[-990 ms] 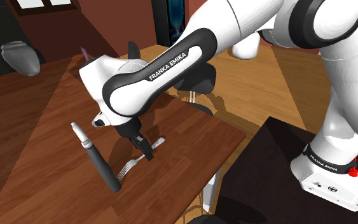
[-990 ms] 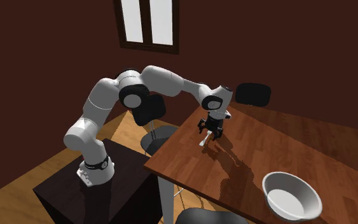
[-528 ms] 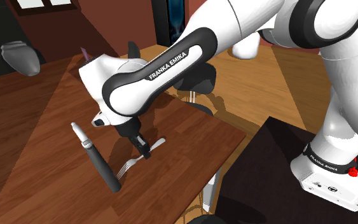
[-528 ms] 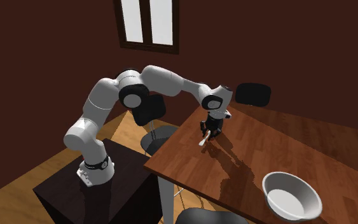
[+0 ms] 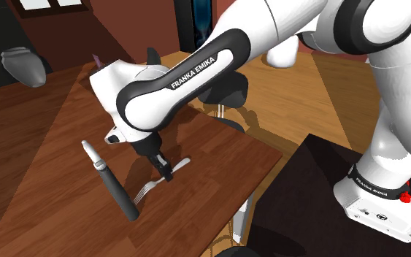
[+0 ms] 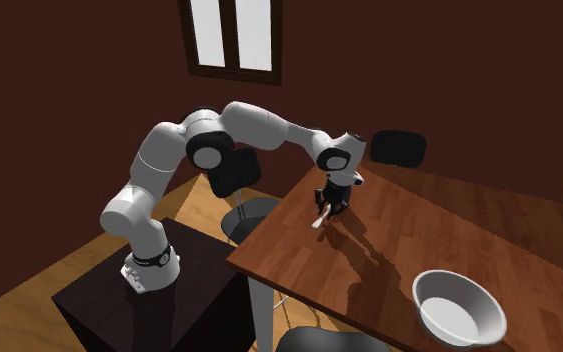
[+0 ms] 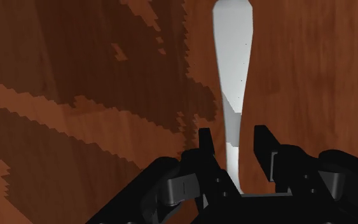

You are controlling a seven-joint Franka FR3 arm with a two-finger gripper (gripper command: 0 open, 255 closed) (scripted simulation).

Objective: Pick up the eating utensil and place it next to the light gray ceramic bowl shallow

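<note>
The tool (image 7: 233,135) straddles the fork (image 7: 234,57) handle crosswise near the worktop's (image 7: 75,95) stand-side edge, slightly open and not yet gripping it.

A pale grey fork (image 5: 145,191) lies flat on the wooden table (image 5: 36,182), well apart from the shallow, upright light grey bowl (image 6: 457,310).

A bench (image 5: 43,175) of reddish-brown wood with streaked grain, smooth with a faint sheen. The fork (image 7: 233,63) lying on it is plain pale grey, smooth and matt. The tool (image 5: 168,176) is matt black. The arm (image 5: 269,29) has a glossy white shell with dark bands. The bowl (image 6: 439,300) is smooth light grey. The floor (image 5: 328,95) is paler wooden planks.
</note>
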